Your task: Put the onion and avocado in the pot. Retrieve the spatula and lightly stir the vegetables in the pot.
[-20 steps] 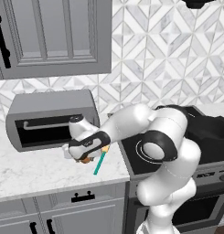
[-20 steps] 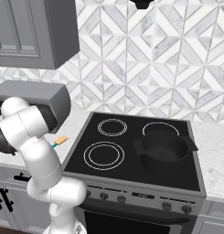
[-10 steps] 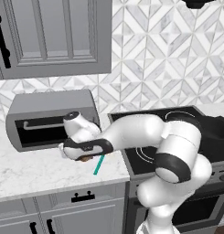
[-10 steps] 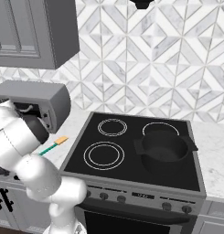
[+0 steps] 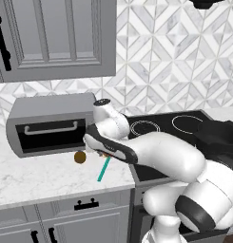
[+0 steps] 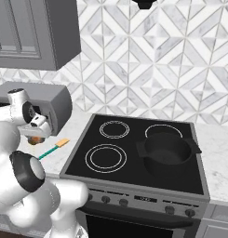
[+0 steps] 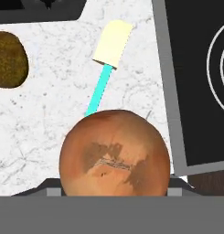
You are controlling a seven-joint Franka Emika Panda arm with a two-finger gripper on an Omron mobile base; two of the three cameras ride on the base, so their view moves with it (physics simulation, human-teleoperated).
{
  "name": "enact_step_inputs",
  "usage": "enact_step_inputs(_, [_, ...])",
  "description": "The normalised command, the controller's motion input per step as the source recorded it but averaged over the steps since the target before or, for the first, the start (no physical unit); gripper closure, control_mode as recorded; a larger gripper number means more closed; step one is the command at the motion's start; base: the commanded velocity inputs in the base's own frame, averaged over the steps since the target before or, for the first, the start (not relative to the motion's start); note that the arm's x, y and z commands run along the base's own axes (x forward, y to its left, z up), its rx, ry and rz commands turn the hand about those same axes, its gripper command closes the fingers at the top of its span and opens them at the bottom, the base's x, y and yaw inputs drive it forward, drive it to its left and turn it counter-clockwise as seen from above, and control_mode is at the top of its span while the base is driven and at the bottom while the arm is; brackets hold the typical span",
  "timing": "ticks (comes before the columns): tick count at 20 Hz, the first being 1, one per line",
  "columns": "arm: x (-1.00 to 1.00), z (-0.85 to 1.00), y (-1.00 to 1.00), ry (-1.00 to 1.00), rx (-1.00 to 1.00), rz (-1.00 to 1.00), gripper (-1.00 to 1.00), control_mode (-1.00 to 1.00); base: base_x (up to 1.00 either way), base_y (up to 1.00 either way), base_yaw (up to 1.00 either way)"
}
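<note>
The round orange-brown onion (image 7: 114,153) sits between your gripper (image 7: 114,189)'s wide jaws; I can't tell they're gripping, so lifting may drop it onto the teal-handled spatula (image 7: 106,66).

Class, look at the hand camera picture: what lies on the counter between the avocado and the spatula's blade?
Nothing: in the hand view the marble counter between the avocado and the blade of the spatula is bare.
</note>
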Motion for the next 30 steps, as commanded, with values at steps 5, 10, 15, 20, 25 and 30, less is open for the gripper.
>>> enact_step_inputs(5, [-0.03, 0.28, -1.0, 0.02, 0.0, 0.12, 1.0, -1.0, 0.0, 0.0, 0.0])
enact_step_inputs(10, [0.0, 0.78, -1.0, -0.05, 0.02, 0.01, 1.0, -1.0, 0.0, 0.0, 0.0])
enact_step_inputs(15, [0.18, 0.62, -1.0, 0.0, 0.01, -0.01, 1.0, -1.0, 0.0, 0.0, 0.0])
enact_step_inputs(20, [0.24, 0.3, -1.0, 0.02, 0.0, -0.08, 1.0, -1.0, 0.0, 0.0, 0.0])
enact_step_inputs(25, [0.43, 0.0, -1.0, 0.17, 0.0, -0.09, 1.0, -1.0, 0.0, 0.0, 0.0])
enact_step_inputs(30, [0.52, -0.1, -1.0, 0.09, 0.0, -0.01, 1.0, -1.0, 0.0, 0.0, 0.0])
